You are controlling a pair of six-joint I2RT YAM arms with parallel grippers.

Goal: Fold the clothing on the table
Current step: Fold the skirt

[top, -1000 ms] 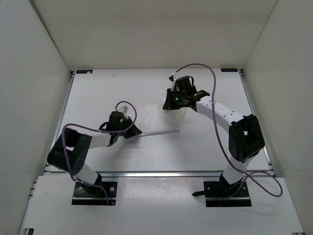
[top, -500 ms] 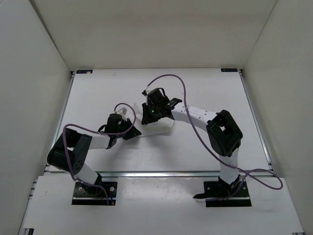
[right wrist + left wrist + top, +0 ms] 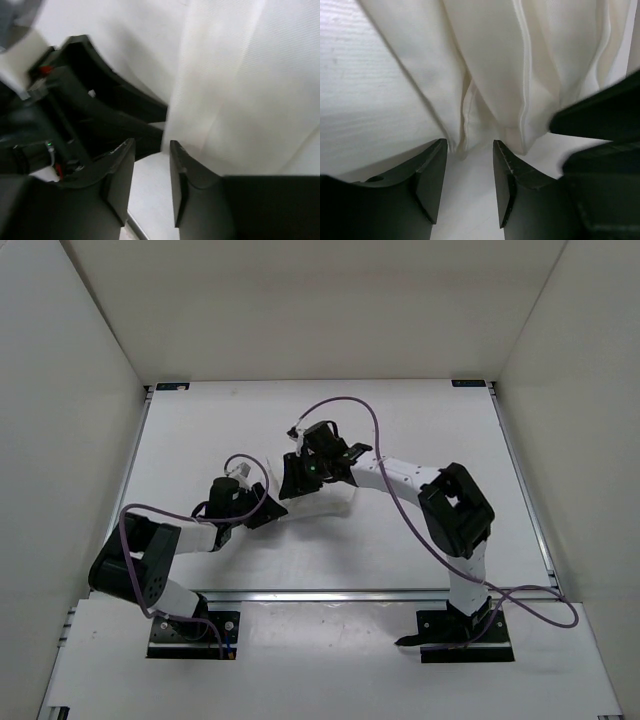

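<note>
The clothing [image 3: 326, 502] lies folded into a small white bundle at the middle of the table [image 3: 200, 440]. My left gripper [image 3: 271, 515] sits low at its left edge, jaws open. In the left wrist view the creased folds of the clothing [image 3: 495, 70] reach in between the fingertips. My right gripper [image 3: 289, 480] hangs over the bundle's far left corner, close to the left one. Its jaws are also open and empty [image 3: 150, 147], with the clothing [image 3: 240, 90] beside the right finger.
White walls enclose the table on three sides. A silver rail [image 3: 350, 593] runs along the near edge by both arm bases. Purple cables [image 3: 350, 405] loop above the arms. The two grippers are close together; the right one's black body [image 3: 600, 115] shows in the left wrist view.
The right arm swung left, carrying the cloth's far right part over onto the rest. Both grippers, shut on the fabric before, have opened and let go.
</note>
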